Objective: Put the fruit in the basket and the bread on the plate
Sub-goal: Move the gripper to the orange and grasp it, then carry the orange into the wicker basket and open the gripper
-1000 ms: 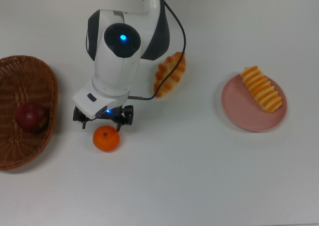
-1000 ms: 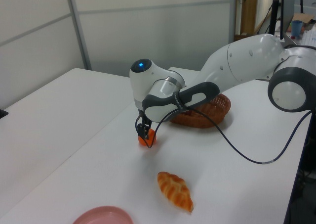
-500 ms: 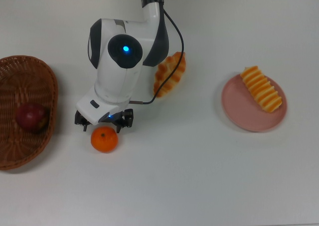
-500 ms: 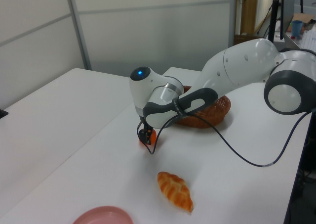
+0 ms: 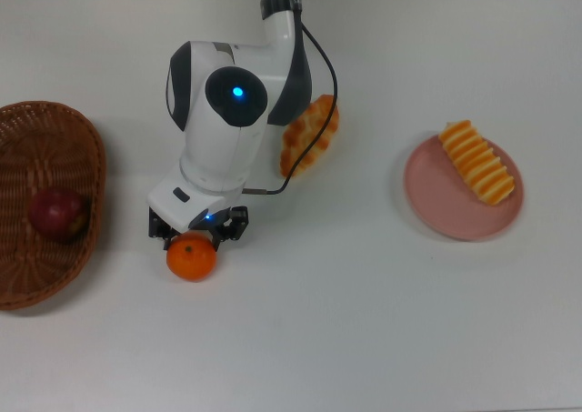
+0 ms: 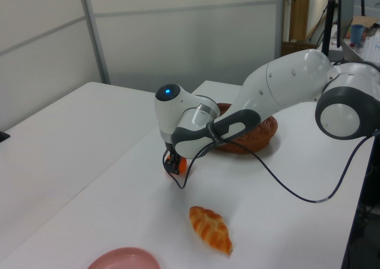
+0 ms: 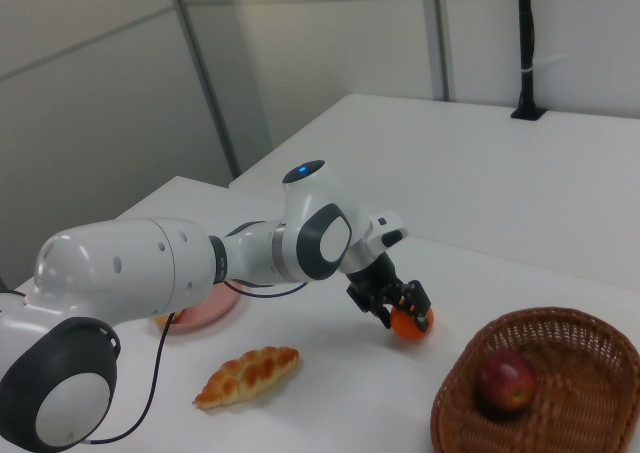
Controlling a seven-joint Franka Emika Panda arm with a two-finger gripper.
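While my wrist hid the mandarin's (image 5: 192,258) upper edge in the top view, my tool (image 5: 196,233) had dropped from just above the fruit to straddle it on the tabletop (image 5: 364,321), fingers closed on it from either side. Contact was made. Apple (image 5: 58,214) sat in the basket (image 5: 55,276); roll (image 5: 478,163) on the plate (image 5: 435,214); croissant (image 5: 309,137) partly covered.
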